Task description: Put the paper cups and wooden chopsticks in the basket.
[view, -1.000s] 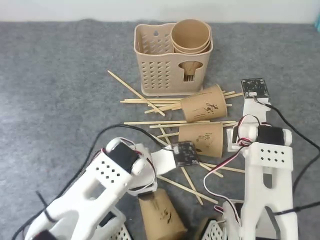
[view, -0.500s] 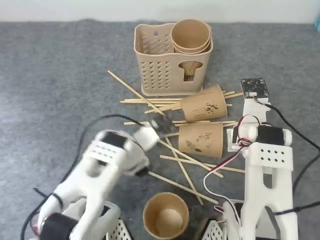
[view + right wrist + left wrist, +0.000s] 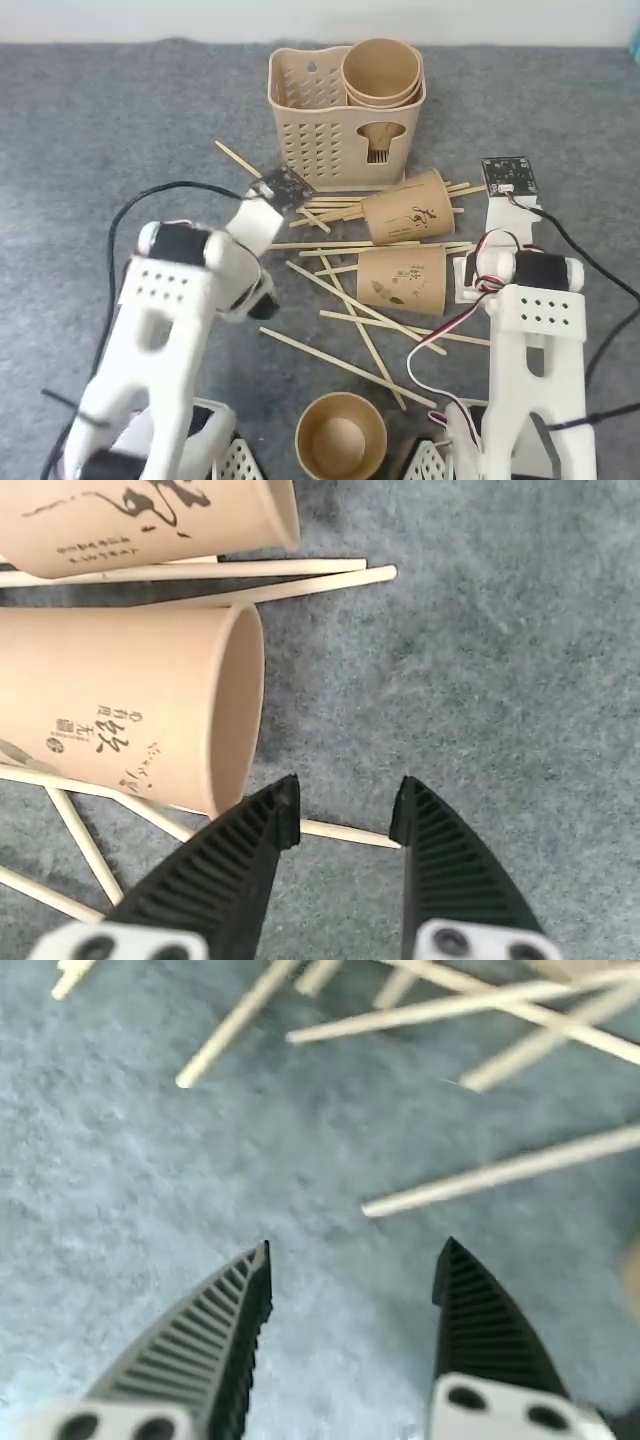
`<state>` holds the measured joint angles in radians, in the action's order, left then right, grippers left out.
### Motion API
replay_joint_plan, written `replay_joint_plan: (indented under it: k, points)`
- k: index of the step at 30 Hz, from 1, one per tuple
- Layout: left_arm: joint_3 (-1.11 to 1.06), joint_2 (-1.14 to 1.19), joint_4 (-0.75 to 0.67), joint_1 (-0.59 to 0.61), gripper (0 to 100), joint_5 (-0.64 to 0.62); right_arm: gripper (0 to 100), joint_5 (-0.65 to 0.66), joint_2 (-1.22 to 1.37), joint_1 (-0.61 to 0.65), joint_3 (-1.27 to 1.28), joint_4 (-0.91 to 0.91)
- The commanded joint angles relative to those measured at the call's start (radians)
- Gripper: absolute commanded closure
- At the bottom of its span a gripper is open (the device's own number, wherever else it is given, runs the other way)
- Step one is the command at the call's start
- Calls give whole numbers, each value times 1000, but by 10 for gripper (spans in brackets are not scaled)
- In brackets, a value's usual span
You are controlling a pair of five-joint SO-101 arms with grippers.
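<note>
The beige basket [image 3: 330,130] stands at the back with stacked paper cups [image 3: 382,70] in its right compartment. Two paper cups lie on their sides in front of it, one [image 3: 408,208] behind the other [image 3: 404,280]. A third cup [image 3: 340,436] stands upright at the front. Wooden chopsticks [image 3: 340,300] are scattered between them. My left gripper [image 3: 355,1250] is open over bare carpet, with chopsticks [image 3: 500,1170] just ahead. Beside the rim of the nearer lying cup [image 3: 130,715], my right gripper [image 3: 345,795] is open, its tips over a chopstick [image 3: 335,832].
Grey carpet [image 3: 100,150] covers the table, with free room at the left and back right. The left arm [image 3: 165,300] stands left of the chopstick pile, the right arm [image 3: 535,330] right of the lying cups. Cables [image 3: 600,270] trail from both arms.
The left arm has swung from the front centre to the left and back. The front cup, lying tilted by that arm a second ago, now stands upright alone. The right arm has not moved.
</note>
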<state>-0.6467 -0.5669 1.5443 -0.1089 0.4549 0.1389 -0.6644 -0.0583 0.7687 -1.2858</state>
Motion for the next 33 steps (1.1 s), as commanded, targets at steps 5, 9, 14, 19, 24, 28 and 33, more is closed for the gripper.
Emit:
replay_joint_plan:
  k: [5,9,14,19,24,28,33]
  points:
    - [41,-310,216,-192,749,-54,829,25,-31,-4,-11,1]
    - [22,-270,216,-272,748,-101,829,21,-25,-8,-9,10]
    - [91,-255,213,-400,747,-315,827,-72,-24,-168,-28,70]
    - [125,-249,213,-485,747,-407,825,-103,-22,-463,-60,125]
    - [119,-247,216,-574,747,-459,825,-101,44,-503,-51,166]
    - [87,-245,216,-723,747,-491,825,-72,163,-503,-55,220]
    - [56,-245,215,-944,747,-491,825,-66,302,-513,-97,246]
